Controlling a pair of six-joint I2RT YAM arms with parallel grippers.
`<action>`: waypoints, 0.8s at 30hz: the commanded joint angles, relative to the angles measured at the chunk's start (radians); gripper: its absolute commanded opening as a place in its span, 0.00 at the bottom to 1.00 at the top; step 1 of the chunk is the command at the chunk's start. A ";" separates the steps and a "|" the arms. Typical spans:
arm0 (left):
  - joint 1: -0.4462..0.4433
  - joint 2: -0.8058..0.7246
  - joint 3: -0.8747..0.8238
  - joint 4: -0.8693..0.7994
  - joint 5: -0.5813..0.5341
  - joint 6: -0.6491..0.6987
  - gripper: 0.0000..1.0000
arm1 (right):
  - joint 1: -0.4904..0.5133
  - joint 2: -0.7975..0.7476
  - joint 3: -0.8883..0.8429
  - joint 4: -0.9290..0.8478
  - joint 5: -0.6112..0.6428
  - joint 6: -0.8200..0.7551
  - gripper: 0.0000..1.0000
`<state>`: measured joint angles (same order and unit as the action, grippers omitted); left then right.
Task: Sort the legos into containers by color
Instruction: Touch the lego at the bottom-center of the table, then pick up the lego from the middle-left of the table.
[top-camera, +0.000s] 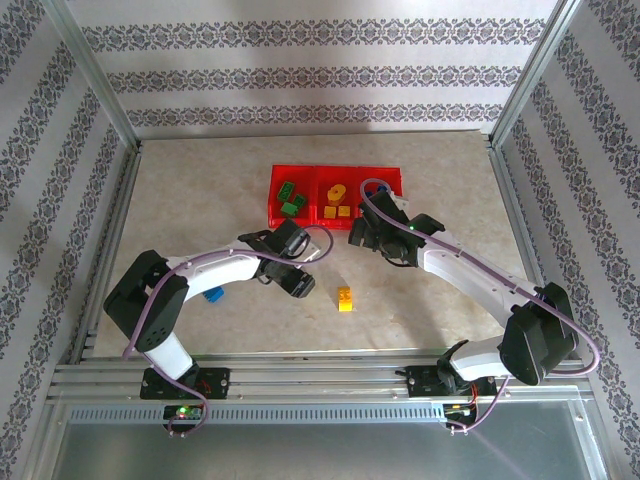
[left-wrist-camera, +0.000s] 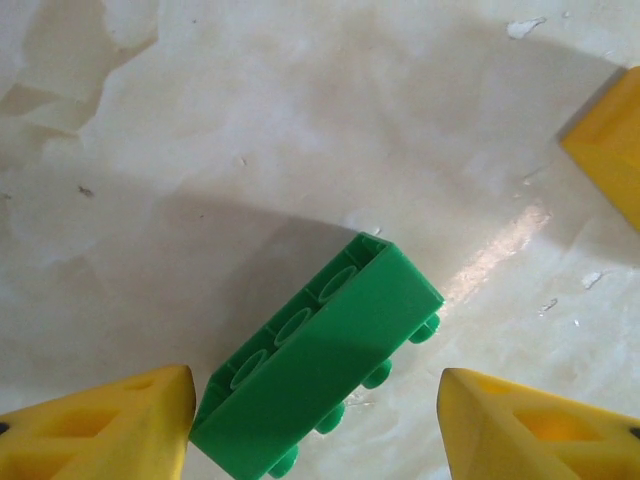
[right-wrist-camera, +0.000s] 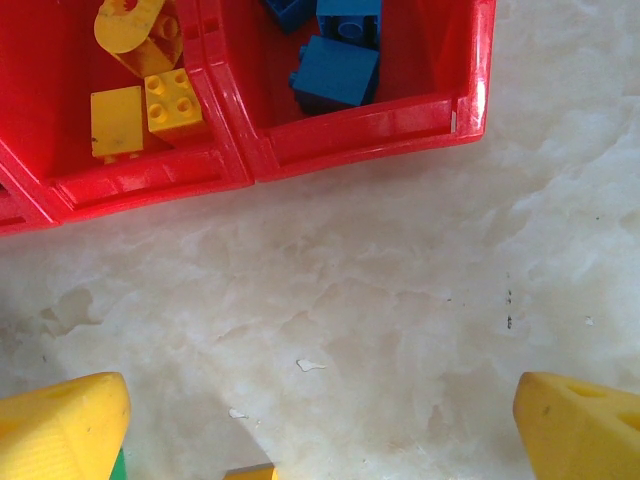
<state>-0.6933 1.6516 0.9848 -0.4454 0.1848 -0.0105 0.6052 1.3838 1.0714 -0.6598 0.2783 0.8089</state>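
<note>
1. Checking the left pincer (left-wrist-camera: 315, 385), I found its jaws partly apart and gripping nothing. The green brick (left-wrist-camera: 315, 365) lay on the table (left-wrist-camera: 300, 120) between them.
2. The brick lay tipped on its side and slanted across the gap. Its studs faced one finger (left-wrist-camera: 540, 425) with bare table between. Its near corner sat just beside the other finger (left-wrist-camera: 110, 425); I could not tell whether they touched.
3. I judged the brick light, rigid and glossy. It would not crush, but it could skid or pivot if one pad reached it first.
4. I judged the flat short ends the surest hold, with the wrist squared to the brick. The studded face would seat unevenly.
5. The right pincer (right-wrist-camera: 320, 390) stood wide open and empty. The red tray (right-wrist-camera: 350, 135) lay just ahead of its fingertips, with blue bricks (right-wrist-camera: 340, 65) and yellow bricks (right-wrist-camera: 165, 100) in adjoining compartments.
6. Green bricks (top-camera: 290, 197) lay in the tray's end compartment, ahead of the left pincer. I judged that the destination.
</note>
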 joint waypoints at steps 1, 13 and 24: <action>-0.022 0.015 0.025 -0.063 0.028 0.013 0.65 | -0.009 0.008 0.009 0.009 -0.001 -0.002 0.98; -0.041 0.064 0.054 -0.074 -0.122 0.003 0.71 | -0.012 0.009 0.003 0.012 -0.004 -0.004 0.98; -0.041 0.104 0.083 -0.050 -0.144 -0.009 0.42 | -0.017 0.000 -0.006 0.015 -0.002 -0.003 0.98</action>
<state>-0.7200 1.7504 1.0481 -0.4828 0.0662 -0.0097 0.6022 1.3842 1.0714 -0.6510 0.2722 0.8089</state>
